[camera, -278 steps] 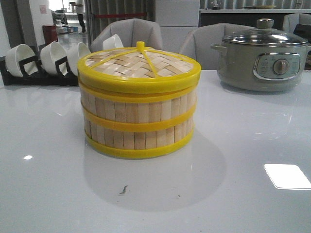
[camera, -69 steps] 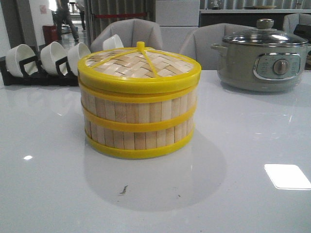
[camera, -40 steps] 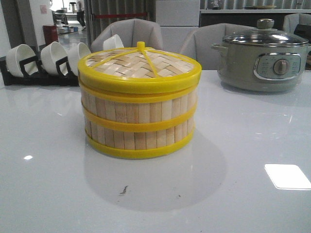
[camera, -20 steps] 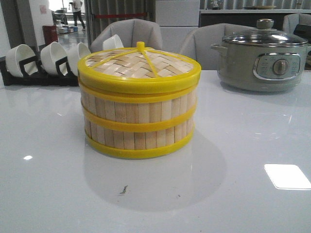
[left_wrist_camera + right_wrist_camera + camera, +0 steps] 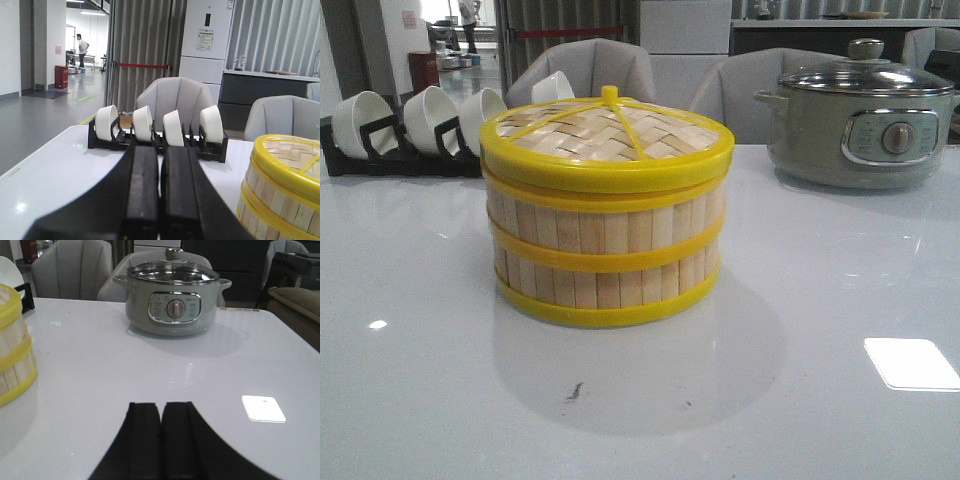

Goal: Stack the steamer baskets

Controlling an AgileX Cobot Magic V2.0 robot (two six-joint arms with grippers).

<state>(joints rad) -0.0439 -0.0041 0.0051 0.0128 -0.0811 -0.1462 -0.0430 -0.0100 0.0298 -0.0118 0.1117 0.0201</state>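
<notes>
Two steamer baskets stand stacked on the white table, the upper basket [image 5: 605, 226] on the lower basket [image 5: 605, 287]. A woven-bamboo lid [image 5: 607, 140] with yellow rim and knob covers the top. The stack also shows in the left wrist view [image 5: 282, 195] and in the right wrist view [image 5: 14, 352]. My left gripper [image 5: 161, 150] is shut and empty, held back from the stack, to its left. My right gripper [image 5: 161, 406] is shut and empty, to the right of the stack. Neither gripper shows in the front view.
A grey electric pot [image 5: 860, 115] with a glass lid stands at the back right of the table. A black rack of white bowls [image 5: 405, 125] stands at the back left. Grey chairs [image 5: 585, 65] stand behind the table.
The baskets, the lid and the table are as before. Only a person far in the background has moved.
</notes>
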